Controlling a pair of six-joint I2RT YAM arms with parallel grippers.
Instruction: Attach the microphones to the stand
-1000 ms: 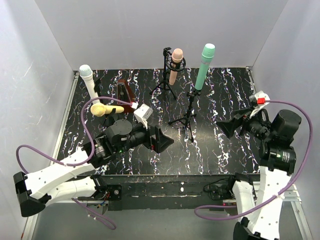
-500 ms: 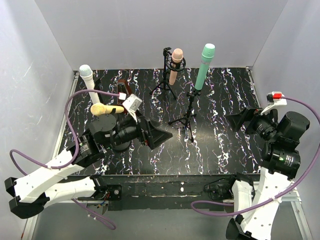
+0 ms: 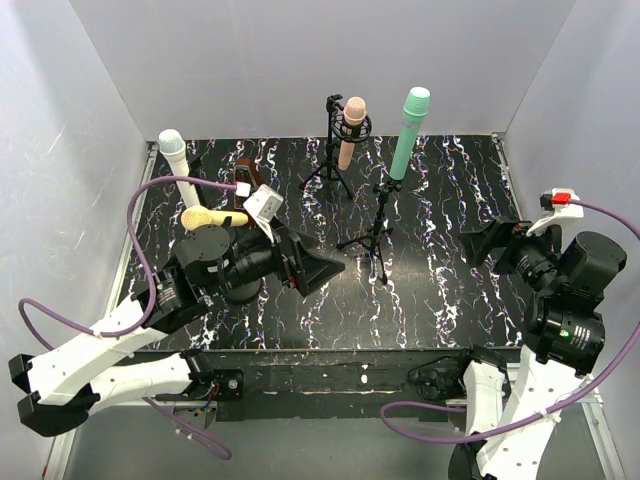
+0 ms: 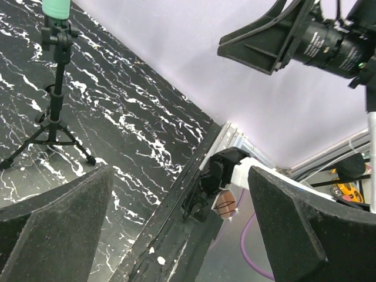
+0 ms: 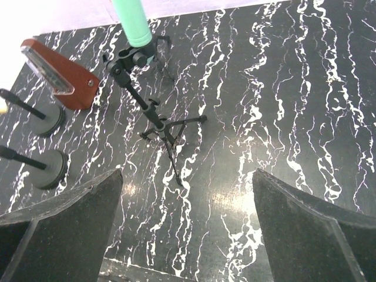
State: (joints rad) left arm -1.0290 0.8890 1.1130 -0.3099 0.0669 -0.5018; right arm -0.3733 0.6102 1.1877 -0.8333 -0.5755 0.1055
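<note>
- white microphone (image 3: 178,165): stands nearly upright in the far left corner of the black marble table (image 3: 440,300), head up.
- yellow microphone (image 3: 204,217): just in front of the white one, lying almost level with its head to the left; the left arm hides what is below it, so i cannot tell how it is fixed.
- 2 round stand bases (image 5: 49,121) show at the left edge of the right wrist view, each with a thin rod going out of the picture.
- brown metronome (image 3: 246,184): on the table between the white microphone and the middle stands.
- left gripper (image 3: 320,270): fingers spread wide with nothing between them, above the near middle of the table and pointing right.
- peach-pink microphone (image 3: 350,130): clipped upright in a small tripod stand (image 3: 328,170) at the far middle.
- teal-green microphone (image 3: 408,130): clipped, head up, in a taller tripod stand (image 3: 378,235) just to the right of the pink one.
- right gripper (image 3: 480,238): jaws wide apart and holding nothing, near the right wall, well apart from both tripods.
</note>
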